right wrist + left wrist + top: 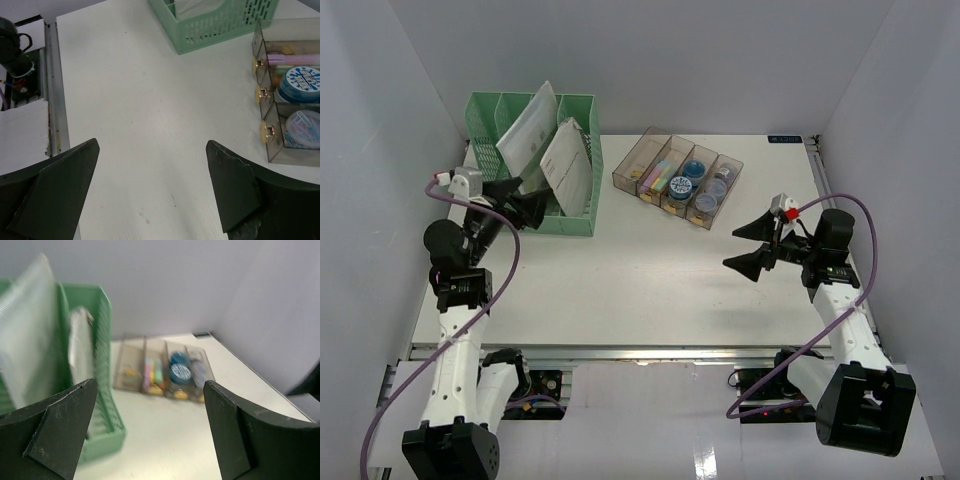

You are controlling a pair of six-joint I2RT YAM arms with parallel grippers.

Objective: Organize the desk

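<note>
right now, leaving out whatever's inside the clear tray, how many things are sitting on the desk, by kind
green file rack: 1
clear four-compartment tray: 1
paper packets standing in the rack: 2
total on the desk: 4

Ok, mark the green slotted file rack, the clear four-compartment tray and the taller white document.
Green slotted file rack [575,225]: top external view, front wall.
Clear four-compartment tray [631,155]: top external view, left wall.
Taller white document [530,128]: top external view, sheet middle.
</note>
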